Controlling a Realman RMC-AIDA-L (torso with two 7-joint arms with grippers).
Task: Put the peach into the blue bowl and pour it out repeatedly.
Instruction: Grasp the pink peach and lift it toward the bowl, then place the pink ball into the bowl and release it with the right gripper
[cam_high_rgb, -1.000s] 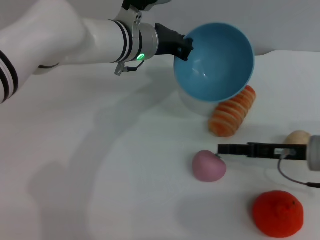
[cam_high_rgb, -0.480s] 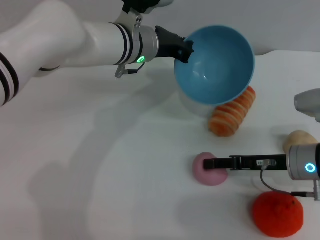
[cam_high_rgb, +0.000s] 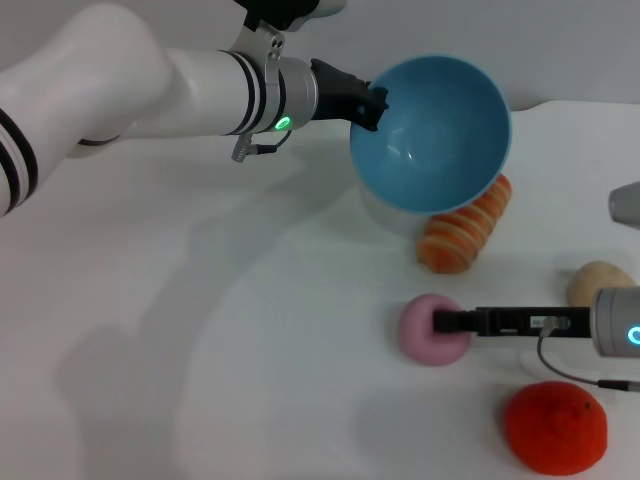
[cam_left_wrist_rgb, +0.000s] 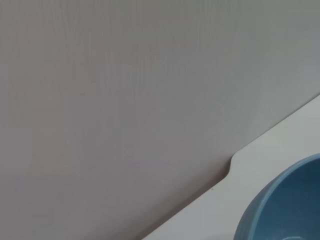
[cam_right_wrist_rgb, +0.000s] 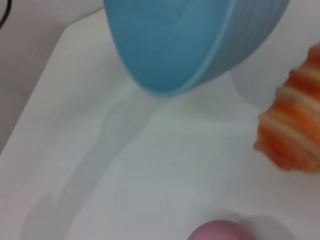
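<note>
The blue bowl (cam_high_rgb: 430, 130) is held tilted in the air at the back, its empty inside facing me. My left gripper (cam_high_rgb: 372, 100) is shut on its rim. The bowl also shows in the left wrist view (cam_left_wrist_rgb: 285, 205) and the right wrist view (cam_right_wrist_rgb: 185, 40). The pink peach (cam_high_rgb: 420, 335) is in front of the bowl, at the table's middle right. My right gripper (cam_high_rgb: 442, 322) reaches in from the right and is closing on it. The peach's top shows in the right wrist view (cam_right_wrist_rgb: 225, 231).
An orange-and-white striped toy (cam_high_rgb: 462, 230) lies under the bowl, also in the right wrist view (cam_right_wrist_rgb: 295, 130). A beige ball (cam_high_rgb: 598, 280) sits at the right. A bright orange bumpy fruit (cam_high_rgb: 555, 427) sits at the front right. The white table (cam_high_rgb: 200, 330) spreads to the left.
My right gripper came forward onto the peach and is closing on it. The peach has shifted a little to the right with it. The bowl has stayed tilted in the left gripper.
</note>
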